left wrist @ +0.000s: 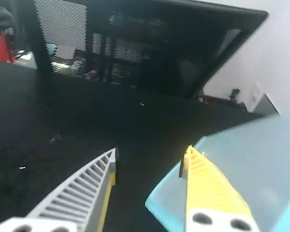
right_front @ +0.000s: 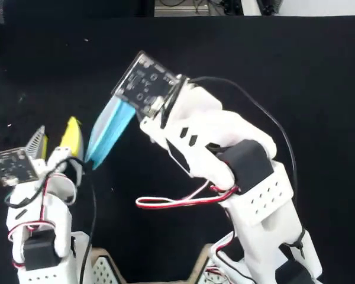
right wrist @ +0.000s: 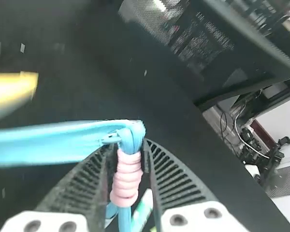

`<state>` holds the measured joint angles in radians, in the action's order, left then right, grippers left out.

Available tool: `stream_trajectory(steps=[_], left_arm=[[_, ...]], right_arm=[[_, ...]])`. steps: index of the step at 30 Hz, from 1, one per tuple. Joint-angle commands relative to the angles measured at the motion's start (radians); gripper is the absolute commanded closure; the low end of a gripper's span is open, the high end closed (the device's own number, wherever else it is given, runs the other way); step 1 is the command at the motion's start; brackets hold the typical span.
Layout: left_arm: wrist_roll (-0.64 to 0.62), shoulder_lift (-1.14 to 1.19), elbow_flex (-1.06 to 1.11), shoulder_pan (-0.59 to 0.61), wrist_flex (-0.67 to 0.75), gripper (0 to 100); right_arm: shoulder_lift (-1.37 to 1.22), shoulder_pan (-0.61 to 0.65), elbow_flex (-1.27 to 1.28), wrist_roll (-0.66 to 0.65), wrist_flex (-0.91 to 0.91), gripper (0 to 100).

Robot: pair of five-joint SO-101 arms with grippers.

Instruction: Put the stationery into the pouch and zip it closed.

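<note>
Light-blue pouch (right_front: 109,133) — flat, held aloft, slanting downward; pink coiled cord (right wrist: 127,176) at its gripped end.

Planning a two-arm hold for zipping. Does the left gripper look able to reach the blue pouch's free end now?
Probably yes: the left gripper is open, and the pouch, held by the right gripper, hangs close beside it with nothing between.

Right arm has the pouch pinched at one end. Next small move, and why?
Probably ease the left gripper onto the free end of the pouch and close: the right gripper is shut on the pouch, and the left one, open, sits just beside that end.
</note>
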<state>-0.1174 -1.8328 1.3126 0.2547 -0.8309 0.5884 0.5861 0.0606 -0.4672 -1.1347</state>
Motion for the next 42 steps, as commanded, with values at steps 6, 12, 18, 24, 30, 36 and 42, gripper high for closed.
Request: stream_trajectory(steps=[6, 12, 18, 24, 30, 36, 42], left_arm=[[0.201, 0.005, -0.13, -0.352, -0.176, 78], [0.203, 0.005, -0.154, -0.374, -0.149, 78], [0.203, 0.005, -0.154, -0.248, -0.178, 78], [0.204, 0.005, -0.183, -0.056, -0.181, 78], [0.203, 0.005, -0.317, 0.015, -0.175, 78], [0.201, 0.005, -0.463, 0.012, -0.135, 78], [0.203, 0.012, -0.478, -0.028, -0.103, 77]], right_arm=[[0.021, 0.081, -0.048, 0.153, 0.167, 98.8], [-0.041, 0.17, -0.05, 0.153, 0.163, 98.8], [-0.019, 0.175, -0.054, 0.152, 0.037, 98.8], [0.053, 0.173, -0.05, 0.152, -0.101, 98.8], [0.091, 0.176, -0.042, 0.152, -0.143, 98.8], [0.108, 0.176, 0.035, 0.152, -0.135, 98.8], [0.139, 0.176, 0.102, 0.152, -0.117, 98.8]])
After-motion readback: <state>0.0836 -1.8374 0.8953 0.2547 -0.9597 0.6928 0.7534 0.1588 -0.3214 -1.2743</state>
